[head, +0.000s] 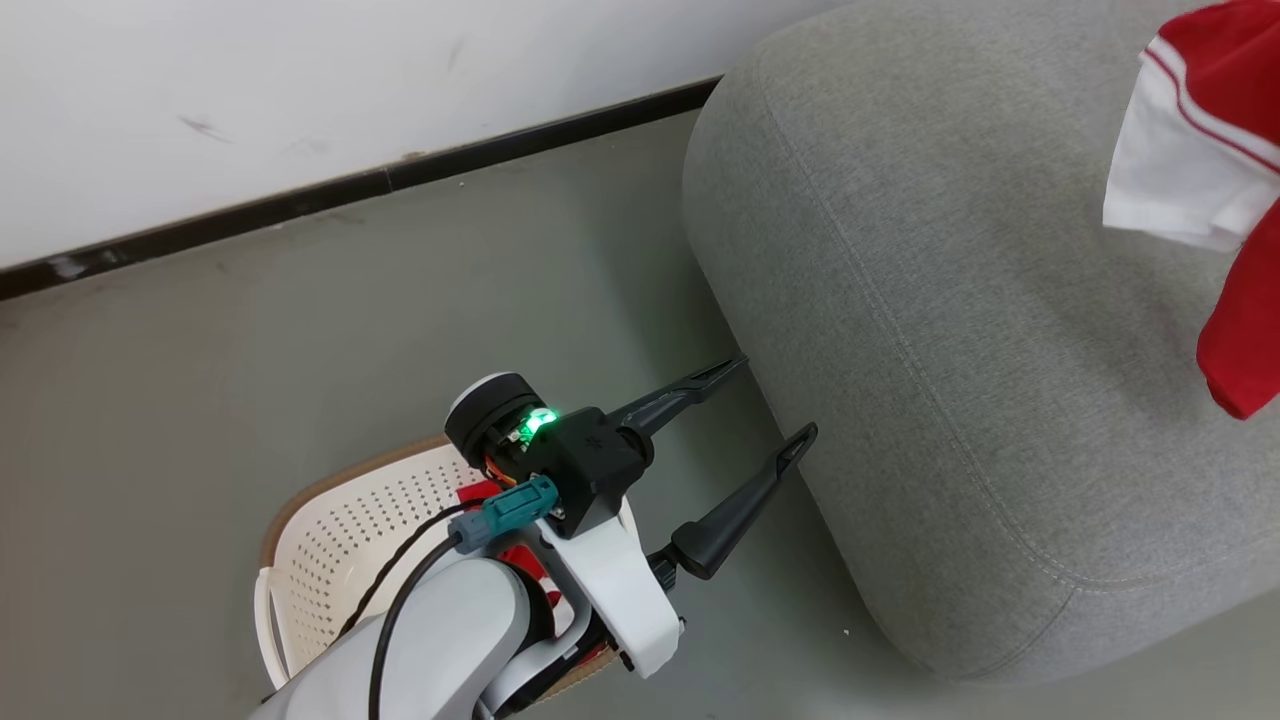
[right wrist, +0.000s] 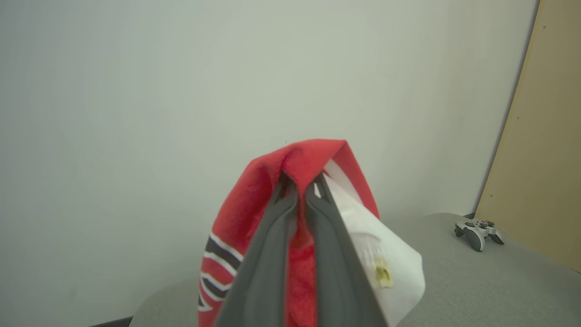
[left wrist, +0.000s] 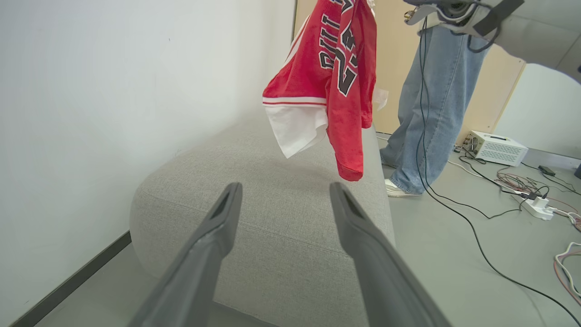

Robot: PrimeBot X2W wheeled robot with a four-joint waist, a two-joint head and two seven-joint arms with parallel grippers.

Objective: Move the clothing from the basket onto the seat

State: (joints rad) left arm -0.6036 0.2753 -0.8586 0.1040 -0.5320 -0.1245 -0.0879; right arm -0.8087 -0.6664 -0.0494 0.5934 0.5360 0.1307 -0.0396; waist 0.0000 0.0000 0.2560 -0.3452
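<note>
The right gripper (right wrist: 297,181), clenched on red clothing (right wrist: 254,204), holds it hanging above the seat (right wrist: 476,281), while the left gripper (head: 772,400) stands spread and empty just beside the seat's edge.

Grey floor (head: 300,340) carries the basket (head: 340,540) and the seat (head: 950,300). The basket stands on the floor behind the left end effector (head: 772,400), partly under its wrist. The seat sits on the floor just ahead of that end effector, its rounded side near the fingertips. In the left wrist view the floor to the right of the end effector holds a person's shoe (left wrist: 398,190), loose cables (left wrist: 513,184), a white box (left wrist: 497,147) and a power strip (left wrist: 540,206). A game controller (right wrist: 479,227) lies on the seat top, far right of the right end effector (right wrist: 301,179).
</note>
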